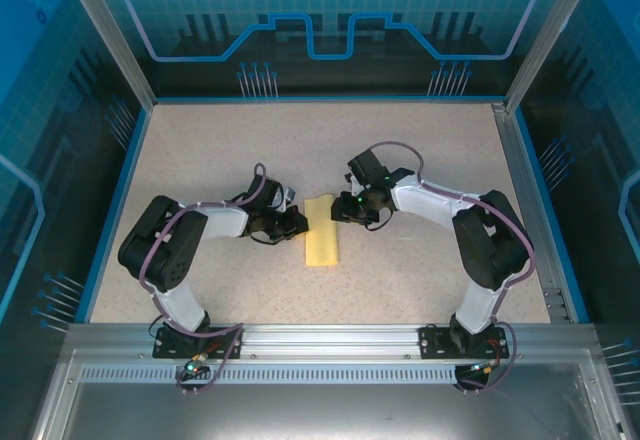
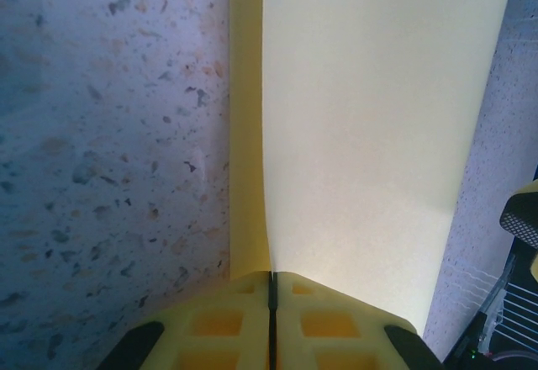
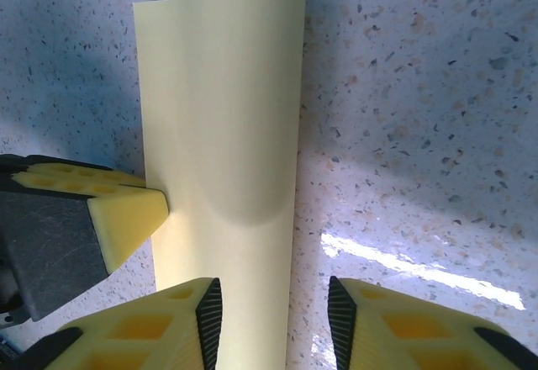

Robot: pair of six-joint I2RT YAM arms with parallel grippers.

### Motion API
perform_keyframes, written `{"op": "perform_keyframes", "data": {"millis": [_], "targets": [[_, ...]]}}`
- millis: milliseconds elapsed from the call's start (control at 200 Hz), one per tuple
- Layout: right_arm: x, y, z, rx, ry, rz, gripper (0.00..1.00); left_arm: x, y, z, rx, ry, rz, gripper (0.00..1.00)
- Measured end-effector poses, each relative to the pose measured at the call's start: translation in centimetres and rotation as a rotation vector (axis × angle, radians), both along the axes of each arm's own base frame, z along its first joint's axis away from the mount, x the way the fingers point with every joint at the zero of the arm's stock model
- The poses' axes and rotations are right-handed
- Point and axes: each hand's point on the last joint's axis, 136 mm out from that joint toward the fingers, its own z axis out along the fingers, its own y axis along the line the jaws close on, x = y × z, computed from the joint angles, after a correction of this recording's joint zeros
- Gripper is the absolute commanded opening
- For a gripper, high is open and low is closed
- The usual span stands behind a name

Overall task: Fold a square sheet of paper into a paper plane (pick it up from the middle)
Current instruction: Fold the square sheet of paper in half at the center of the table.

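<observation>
Lying on the counter (image 1: 420,160), the paper (image 1: 322,230) is folded only to a long strip, the left pincer (image 2: 271,282) closed on its edge, the right pincer (image 3: 273,315) wide over it, so nose and wings seem left.

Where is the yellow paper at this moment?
In the top view the folded sheet of paper lies at the table centre, between the left gripper, shut on its left edge, and the open right gripper.

Paper (image 1: 322,242) between left gripper (image 1: 299,223), right gripper (image 1: 339,210)
</observation>
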Motion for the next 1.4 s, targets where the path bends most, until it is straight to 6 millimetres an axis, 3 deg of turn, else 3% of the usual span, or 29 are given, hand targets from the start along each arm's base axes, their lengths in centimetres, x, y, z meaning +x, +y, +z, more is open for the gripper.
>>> {"op": "perform_keyframes", "data": {"millis": [295,570,880,1401], "targets": [[0.2,1.5,1.7,0.098,-0.023,0.020,0.23,-0.1,0.0,-0.5,0.005,0.012,-0.001,0.09],[0.3,4.0,2.5,0.246,-0.014,0.061,0.20,-0.1,0.0,-0.6,0.005,0.008,-0.004,0.09],[-0.3,4.7,0.0,0.282,0.048,0.074,0.18,-0.2,0.0,-0.7,0.006,0.007,-0.007,0.09],[-1.7,2.4,-4.7,0.276,0.111,0.057,0.18,-0.1,-0.1,-0.7,0.002,0.001,-0.027,0.09]]}}
